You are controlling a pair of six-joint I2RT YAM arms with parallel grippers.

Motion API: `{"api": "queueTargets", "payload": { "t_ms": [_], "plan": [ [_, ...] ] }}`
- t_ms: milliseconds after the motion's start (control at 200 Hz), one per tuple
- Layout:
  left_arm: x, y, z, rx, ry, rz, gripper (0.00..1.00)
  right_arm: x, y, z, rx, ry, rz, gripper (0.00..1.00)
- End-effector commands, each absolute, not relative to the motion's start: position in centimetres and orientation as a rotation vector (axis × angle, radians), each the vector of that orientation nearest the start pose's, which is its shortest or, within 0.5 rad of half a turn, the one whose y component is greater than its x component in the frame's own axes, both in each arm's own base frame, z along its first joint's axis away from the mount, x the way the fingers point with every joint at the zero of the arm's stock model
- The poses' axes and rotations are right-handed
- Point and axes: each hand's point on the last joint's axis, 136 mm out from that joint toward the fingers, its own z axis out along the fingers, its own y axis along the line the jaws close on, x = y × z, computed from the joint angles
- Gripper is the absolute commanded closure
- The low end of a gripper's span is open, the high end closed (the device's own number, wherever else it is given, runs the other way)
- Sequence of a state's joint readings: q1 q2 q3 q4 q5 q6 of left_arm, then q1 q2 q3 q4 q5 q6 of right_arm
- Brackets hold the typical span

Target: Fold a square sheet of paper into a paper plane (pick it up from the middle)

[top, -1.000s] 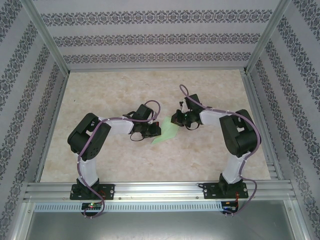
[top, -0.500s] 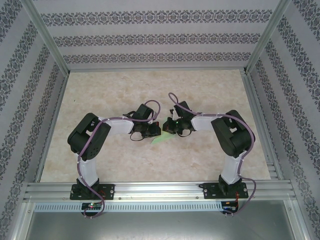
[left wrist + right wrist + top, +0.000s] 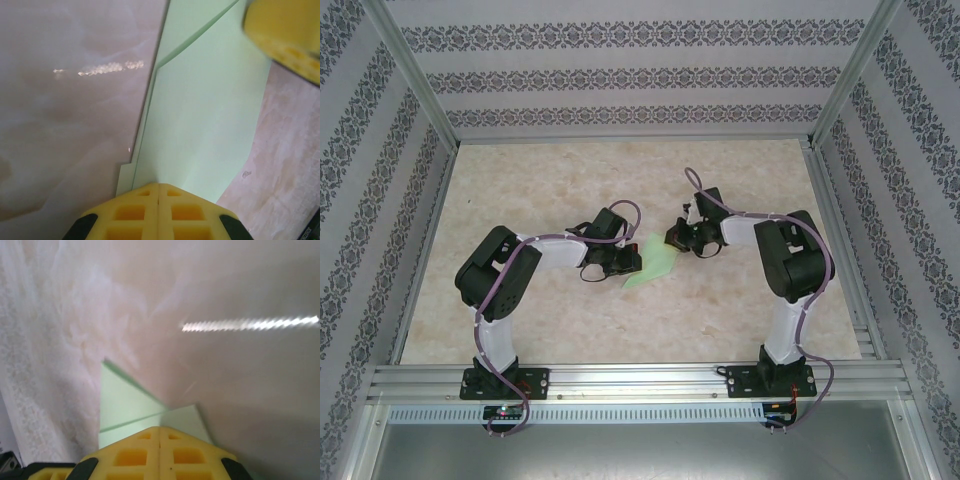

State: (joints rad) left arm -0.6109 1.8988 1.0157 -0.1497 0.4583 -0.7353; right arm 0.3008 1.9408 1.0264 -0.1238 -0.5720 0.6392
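Marbled bench [image 3: 520,200] centre: paper plane [image 3: 655,266], one end hidden under clenched left gripper [image 3: 158,192]; right gripper [image 3: 160,434] likewise clenched.

The far half of the counter [image 3: 620,175] and its side strips are left free. The middle is taken up by the folded sheet of paper [image 3: 655,266]. It is flanked closely by the left gripper [image 3: 631,262] and the right gripper [image 3: 674,240], each with fingers pressed together. Passage is bounded by patterned walls [image 3: 620,80] and frame posts [image 3: 416,78].
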Motion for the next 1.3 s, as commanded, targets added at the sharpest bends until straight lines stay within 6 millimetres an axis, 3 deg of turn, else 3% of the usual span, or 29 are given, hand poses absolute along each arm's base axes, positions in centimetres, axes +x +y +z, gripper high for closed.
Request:
{"api": "queueTargets", "payload": {
  "t_ms": [0, 190, 320, 505, 754, 929, 1059, 1184, 1294],
  "plan": [
    [26.2, -25.6, -3.8, -0.101, 3.09, -0.691, 1.0, 40.3, 18.0, 0.9, 0.302, 2.697, 0.846, 0.96],
    [26.4, -25.8, -3.6, -0.1, 3.084, -0.7, 1.0, 40.2, 18.8, 6.1, 0.25, 2.596, 0.881, 0.96],
    [26.6, -26.1, -3.4, -0.091, 3.075, -0.714, 1.0, 38.1, 20.6, 6.8, 0.212, 2.601, 0.919, 0.96],
    [27.0, -26.5, -3.0, -0.077, 3.058, -0.73, 1.0, 34.9, 24.7, 5.4, 0.175, 2.649, 1.023, 0.96],
    [27.3, -27.0, -2.6, -0.054, 3.038, -0.764, 1.0, 33.6, 27.1, 2.4, 0.178, 2.713, 1.105, 0.96],
    [27.8, -27.9, -1.3, -0.006, 2.992, -0.833, 1.0, 33.1, 26.5, 0.5, 0.196, 2.776, 1.047, 0.96],
    [28.7, -29.8, 1.5, 0.086, 2.907, -0.971, 1.0, 32.2, 25.5, -1.2, 0.204, 2.851, 0.949, 0.96],
    [29.5, -31.6, 5.2, 0.151, 2.798, -1.124, 0.91, 31.8, 24.8, -2.1, 0.206, 2.888, 0.891, 0.96],
    [29.5, -32.2, 6.5, 0.174, 2.769, -1.173, 0.83, 31.6, 24.7, -2.4, 0.212, 2.902, 0.883, 0.96]
  ]
}}
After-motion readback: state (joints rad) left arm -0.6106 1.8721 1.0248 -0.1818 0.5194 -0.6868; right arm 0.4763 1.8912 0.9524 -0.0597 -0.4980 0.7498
